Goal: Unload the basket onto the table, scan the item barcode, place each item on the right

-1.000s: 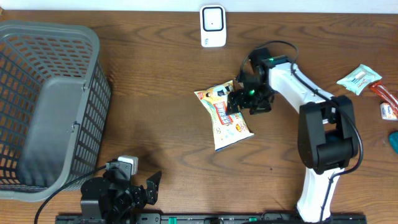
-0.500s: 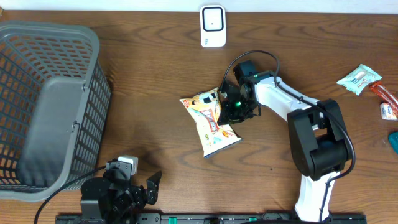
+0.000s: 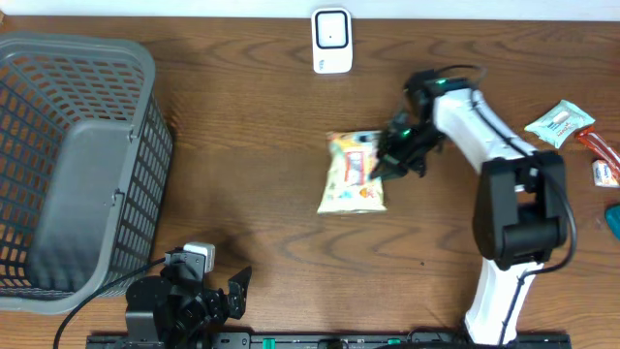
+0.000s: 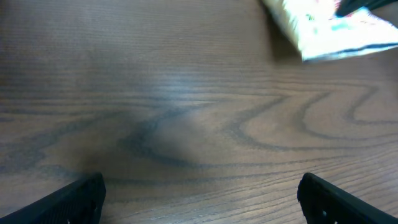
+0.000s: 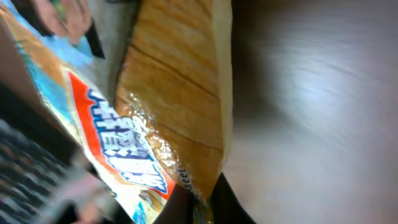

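Yellow snack bag (image 3: 351, 179) pinched by the right hand (image 3: 383, 165), its sealed edge visible from the wrist and from overhead

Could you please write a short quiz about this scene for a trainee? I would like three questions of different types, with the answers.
1. True or false: the right hand is shut on the snack bag.
2. Where on the table does the white scanner stand? A) at the near edge, by the arm bases B) at the far edge C) at the robot's right edge
3. Which hand is open and holds nothing?

Key: 1 true. 2 B. 3 the left hand.
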`<state>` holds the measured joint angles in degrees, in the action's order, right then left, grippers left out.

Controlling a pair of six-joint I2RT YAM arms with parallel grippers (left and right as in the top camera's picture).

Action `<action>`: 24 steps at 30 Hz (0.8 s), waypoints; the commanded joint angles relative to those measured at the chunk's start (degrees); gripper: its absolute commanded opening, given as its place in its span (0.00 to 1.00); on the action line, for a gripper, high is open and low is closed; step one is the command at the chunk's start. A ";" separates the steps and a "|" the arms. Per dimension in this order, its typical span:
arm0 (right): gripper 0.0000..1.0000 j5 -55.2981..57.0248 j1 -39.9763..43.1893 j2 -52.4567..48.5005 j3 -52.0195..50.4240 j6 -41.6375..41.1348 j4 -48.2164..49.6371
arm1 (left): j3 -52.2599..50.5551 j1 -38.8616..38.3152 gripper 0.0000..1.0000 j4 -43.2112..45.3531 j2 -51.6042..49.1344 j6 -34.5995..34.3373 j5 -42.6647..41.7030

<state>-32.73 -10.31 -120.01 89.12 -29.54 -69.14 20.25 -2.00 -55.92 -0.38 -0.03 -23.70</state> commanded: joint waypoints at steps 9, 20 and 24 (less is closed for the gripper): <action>0.04 3.85 -2.78 1.81 -5.38 -66.31 -0.35 | 0.00 -0.22 0.99 -0.63 0.11 -0.04 -0.50; 0.10 -13.03 -14.40 1.81 -5.99 -69.22 30.27 | 0.00 -0.22 0.99 -0.66 0.11 -0.04 -0.50; 0.01 -11.80 -15.04 1.86 -5.97 -55.06 46.25 | 0.00 -0.22 0.99 -0.66 0.11 -0.04 -0.50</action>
<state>-42.83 -25.54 -119.46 82.91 -93.65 -28.21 20.25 -2.00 -55.90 -0.38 -0.03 -23.70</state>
